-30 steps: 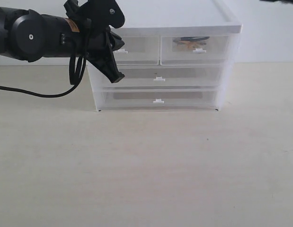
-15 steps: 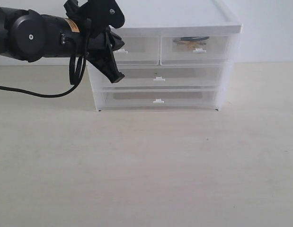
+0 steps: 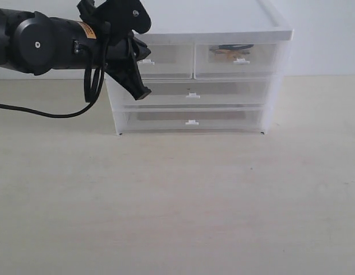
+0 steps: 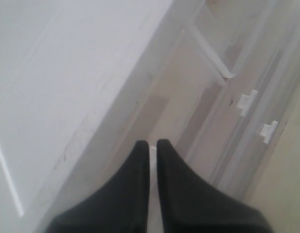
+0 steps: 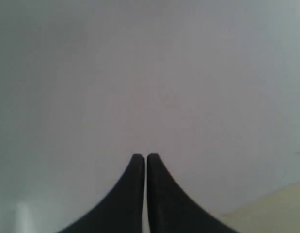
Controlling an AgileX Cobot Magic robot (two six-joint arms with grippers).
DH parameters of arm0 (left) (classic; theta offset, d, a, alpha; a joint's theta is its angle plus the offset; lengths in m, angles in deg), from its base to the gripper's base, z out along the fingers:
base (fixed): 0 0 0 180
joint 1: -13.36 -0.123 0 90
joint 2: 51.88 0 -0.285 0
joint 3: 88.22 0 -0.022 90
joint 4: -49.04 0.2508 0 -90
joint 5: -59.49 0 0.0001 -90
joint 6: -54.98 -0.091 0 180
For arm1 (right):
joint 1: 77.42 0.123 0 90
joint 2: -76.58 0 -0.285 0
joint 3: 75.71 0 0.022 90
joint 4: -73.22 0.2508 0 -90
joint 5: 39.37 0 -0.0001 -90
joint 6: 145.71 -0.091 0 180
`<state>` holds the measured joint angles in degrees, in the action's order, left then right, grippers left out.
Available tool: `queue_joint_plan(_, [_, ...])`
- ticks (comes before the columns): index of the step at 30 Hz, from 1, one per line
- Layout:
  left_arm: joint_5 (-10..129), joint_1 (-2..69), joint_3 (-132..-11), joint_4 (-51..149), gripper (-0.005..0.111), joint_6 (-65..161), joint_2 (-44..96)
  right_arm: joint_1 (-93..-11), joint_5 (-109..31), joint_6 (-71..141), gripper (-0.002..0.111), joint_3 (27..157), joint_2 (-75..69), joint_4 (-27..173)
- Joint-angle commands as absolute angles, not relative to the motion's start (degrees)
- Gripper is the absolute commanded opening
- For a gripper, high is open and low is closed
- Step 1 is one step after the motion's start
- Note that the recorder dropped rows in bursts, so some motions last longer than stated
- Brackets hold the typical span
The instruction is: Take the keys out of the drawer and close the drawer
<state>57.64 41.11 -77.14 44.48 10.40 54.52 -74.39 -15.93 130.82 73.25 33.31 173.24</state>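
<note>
The keys (image 3: 229,50) lie inside the drawer (image 3: 263,59), the right-hand one of the white unit's top pair, and show through its clear front. That drawer sits flush with its white tab handle (image 3: 241,61) free. My left gripper (image 3: 146,58) is at the front of the identical left-hand top drawer (image 3: 171,60). In the left wrist view my left gripper (image 4: 152,143) has its black fingers nearly together in front of a thin white tab, that drawer's handle. My right gripper (image 5: 142,157) is shut on nothing and faces a plain white wall; it does not show in the exterior view.
The drawer unit (image 3: 211,23) stands at the back of a pale wooden table (image 3: 177,200), with two full-width drawers (image 3: 223,91) below the top pair. The left arm's black cable (image 3: 45,113) droops onto the table at the left.
The left gripper has stayed still at the left-hand drawer front. All drawers stay flush and the keys have not moved.
</note>
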Motion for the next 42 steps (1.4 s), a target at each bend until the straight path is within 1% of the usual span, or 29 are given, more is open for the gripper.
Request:
queue_joint_plan(1, [56.9, 41.4, -77.4, 43.7, 0.004, 10.9, 54.5, -72.2, -26.9, 104.4, 0.000, 67.5, 33.5, 173.2])
queue_joint_plan(6, [57.1, 41.4, -77.4, 43.7, 0.004, 10.9, 54.5, -72.2, -38.4, 86.7, 0.000, 56.1, 31.3, 173.2])
queue_joint_plan(10, [57.4, 41.4, -77.4, 43.7, 0.004, 10.9, 54.5, -72.2, -41.9, 84.2, 0.000, 49.1, 26.5, 173.2])
queue_joint_plan(13, [57.4, 41.4, -77.4, 43.7, 0.004, 10.9, 54.5, -72.2, -44.5, 85.9, 0.000, 46.5, 22.3, 173.2])
queue_joint_plan(16, [57.5, 41.4, -77.4, 43.7, 0.004, 10.9, 54.5, -72.2, -50.0, 95.4, 0.000, 46.4, 17.3, 173.2])
queue_joint_plan(19, [57.9, 41.4, -77.4, 43.7, 0.004, 10.9, 54.5, -72.2, -59.1, 103.9, 0.000, 47.5, 13.1, 173.2])
queue_joint_plan(23, [58.6, 41.4, -77.4, 43.7, 0.004, 10.9, 54.5, -72.2, -80.7, 120.3, 0.000, 50.7, 8.0, 173.2])
queue_joint_plan(25, [59.1, 41.4, -77.4, 43.7, 0.004, 10.9, 54.5, -72.2, -91.7, 124.8, 0.000, 52.6, 4.7, 173.2])
queue_joint_plan(26, [59.1, 41.4, -77.4, 43.7, 0.004, 10.9, 54.5, -72.2, -95.1, 124.6, 0.000, 53.7, 2.9, 171.0])
queue_joint_plan(28, [60.0, 41.4, -77.4, 43.7, 0.004, 10.9, 54.5, -72.2, -102.0, 120.8, 0.000, 56.4, -0.7, 159.5])
queue_joint_plan(30, [60.0, 41.4, -77.4, 43.7, 0.004, 10.9, 54.5, -72.2, -106.3, 108.9, 0.000, 58.7, -3.9, 147.0])
queue_joint_plan(32, [60.0, 41.4, -77.4, 43.7, 0.004, 10.9, 54.5, -72.2, -101.8, 97.8, 0.000, 59.7, -6.0, 140.2])
queue_joint_plan(35, [60.0, 41.4, -77.4, 43.7, 0.004, 10.9, 54.5, -72.2, -79.5, 88.9, 0.000, 59.7, -6.6, 140.4])
queue_joint_plan(37, [60.0, 41.4, -77.4, 43.7, 0.004, 11.0, 54.5, -72.2, -61.7, 88.9, 0.000, 59.7, -6.3, 147.3])
queue_joint_plan(38, [60.0, 41.4, -77.4, 43.7, 0.004, 11.0, 54.5, -72.2, -56.0, 91.5, 0.000, 59.7, -6.2, 152.1])
queue_joint_plan(39, [60.0, 41.4, -77.4, 43.7, 0.004, 11.0, 54.5, -72.2, -49.7, 96.2, 0.000, 59.8, -5.8, 161.3])
queue_joint_plan(40, [60.0, 41.4, -77.4, 43.7, 0.004, 11.0, 54.5, -72.2, -44.8, 101.7, 0.000, 60.0, -5.5, 172.4])
queue_joint_plan(41, [59.8, 41.4, -77.4, 43.7, 0.004, 11.0, 54.5, -72.2, -42.3, 104.4, 0.000, 60.6, -5.2, 173.2])
queue_joint_plan(42, [59.5, 41.4, -77.4, 43.7, 0.004, 11.6, 54.5, -72.3, -41.0, 102.2, 0.000, 61.4, -5.1, 173.2])
